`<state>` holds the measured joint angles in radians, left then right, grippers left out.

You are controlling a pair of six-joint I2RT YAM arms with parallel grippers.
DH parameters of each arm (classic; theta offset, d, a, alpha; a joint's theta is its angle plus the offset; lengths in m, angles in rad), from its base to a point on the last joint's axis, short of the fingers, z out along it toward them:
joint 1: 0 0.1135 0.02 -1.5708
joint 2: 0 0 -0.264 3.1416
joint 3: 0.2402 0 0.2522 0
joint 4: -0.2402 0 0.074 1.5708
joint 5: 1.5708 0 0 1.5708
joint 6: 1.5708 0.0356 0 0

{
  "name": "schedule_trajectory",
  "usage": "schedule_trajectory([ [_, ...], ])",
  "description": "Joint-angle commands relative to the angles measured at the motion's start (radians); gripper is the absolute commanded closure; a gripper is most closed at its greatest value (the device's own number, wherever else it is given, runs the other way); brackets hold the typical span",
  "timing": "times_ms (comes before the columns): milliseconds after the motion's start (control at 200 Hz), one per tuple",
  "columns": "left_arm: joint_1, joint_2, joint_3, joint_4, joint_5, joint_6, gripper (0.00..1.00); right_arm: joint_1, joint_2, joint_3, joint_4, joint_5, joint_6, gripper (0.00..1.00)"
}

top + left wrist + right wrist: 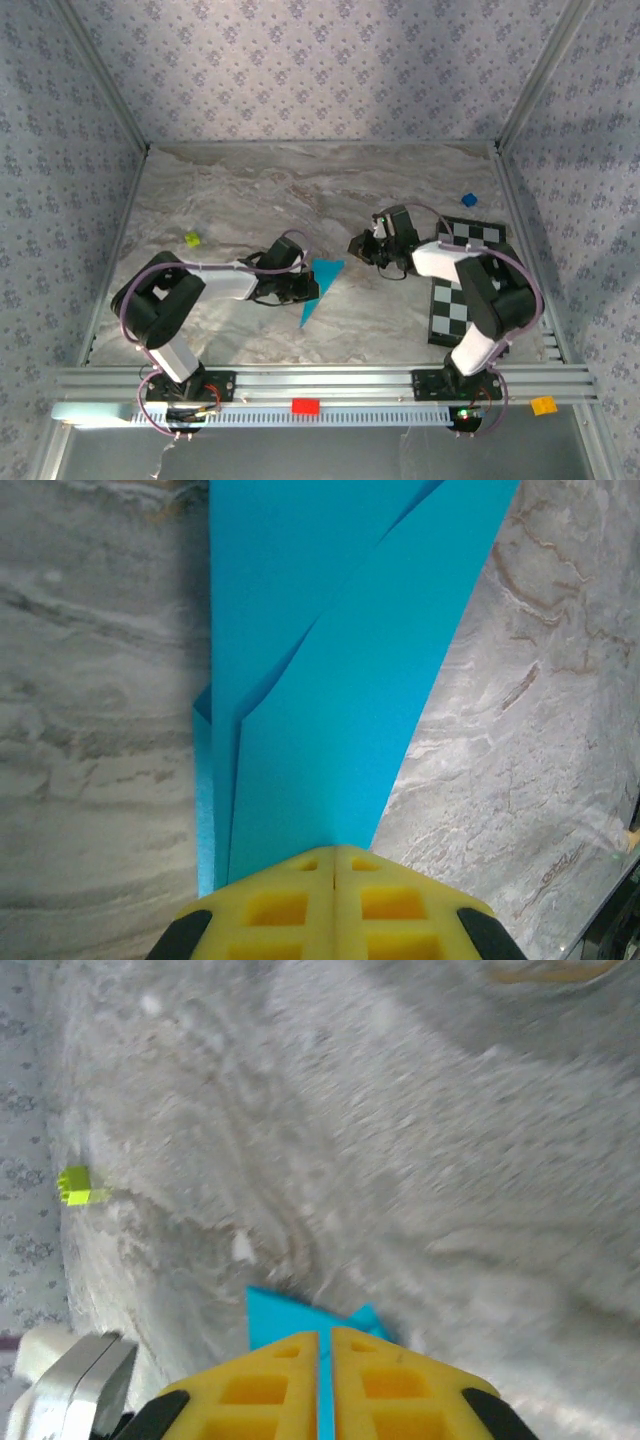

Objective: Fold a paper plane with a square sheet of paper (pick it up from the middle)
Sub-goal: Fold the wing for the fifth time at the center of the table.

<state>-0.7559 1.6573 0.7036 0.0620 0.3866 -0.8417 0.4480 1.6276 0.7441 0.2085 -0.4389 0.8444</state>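
Note:
The bright cyan sheet of paper lies on the marble table, folded into a long pointed wedge like a paper plane. Its overlapping flaps run away from my left gripper, whose yellow fingers are shut on its near end. From above, the left gripper sits at the paper's left edge. My right gripper hovers just right of the paper's wide end, apart from it. In the blurred right wrist view its jaws stand a narrow slit apart, and the paper shows beyond them on the table.
A black-and-white checkered board lies under the right arm. A small blue cube sits at the back right. A yellow-green block rests at the left. Patterned walls close in three sides.

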Motion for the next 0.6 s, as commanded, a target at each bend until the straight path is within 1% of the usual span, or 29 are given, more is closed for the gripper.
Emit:
schedule_trajectory([
  [0,-0.008,-0.017,-0.049,-0.059,-0.097,-0.064,1.00,0.062,-0.078,-0.057,-0.079,0.102,-0.005,0.87],
  [140,-0.008,-0.049,-0.039,-0.068,-0.114,-0.052,1.00,0.114,-0.138,-0.124,-0.082,0.173,0.032,0.85],
  [230,-0.008,-0.064,-0.028,-0.077,-0.096,-0.029,1.00,0.126,-0.148,-0.155,-0.057,0.180,0.074,0.85],
  [280,-0.008,-0.074,-0.024,-0.072,-0.075,-0.014,0.97,0.125,-0.139,-0.161,-0.037,0.158,0.096,0.85],
  [360,-0.010,-0.108,-0.026,-0.065,-0.054,0.000,0.90,0.131,-0.129,-0.168,0.015,0.120,0.112,0.86],
  [455,-0.009,-0.175,-0.029,-0.091,-0.078,0.022,0.83,0.139,-0.127,-0.149,-0.002,0.110,0.114,0.86],
  [525,-0.002,-0.228,-0.020,-0.148,-0.124,0.044,0.81,0.145,-0.130,-0.140,-0.024,0.117,0.107,0.85],
  [595,0.021,-0.268,-0.020,-0.195,-0.146,0.065,0.80,0.150,-0.129,-0.140,-0.020,0.118,0.108,0.85],
])
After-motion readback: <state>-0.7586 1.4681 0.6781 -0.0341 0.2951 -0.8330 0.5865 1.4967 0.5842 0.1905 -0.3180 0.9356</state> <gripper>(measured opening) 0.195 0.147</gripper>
